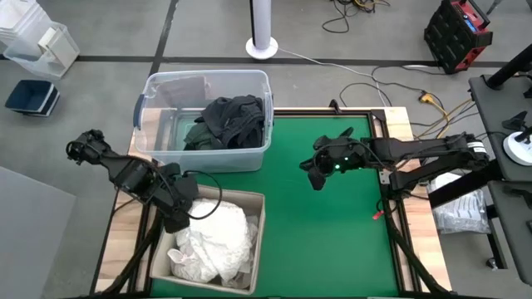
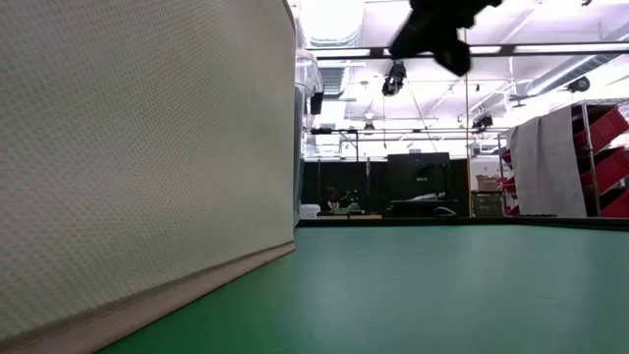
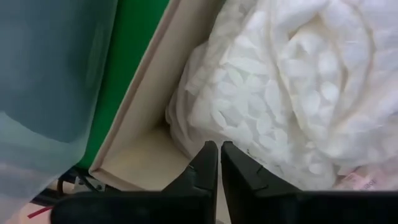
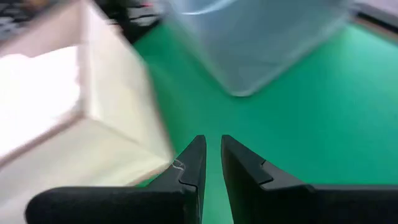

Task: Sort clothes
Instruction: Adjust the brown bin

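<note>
The white clothes lie bunched in the beige bin at the desk's near-left corner, a rumpled heap with no clear long axis, filling most of the bin. The dark clothes sit piled in the clear tub just beyond the bin, heaped toward the tub's right side and rising to its rim.

The left hand is at the bin's left rim, angled down toward the white heap; in its wrist view the fingers stand almost together with a thin gap, holding nothing, their tips just short of the white cloth.

The right hand hangs above the bare green mat, right of the tub and well apart from both containers, its arm reaching in level from the desk's right edge. Its fingers are nearly closed with a narrow slit between them, and they hold nothing.
</note>
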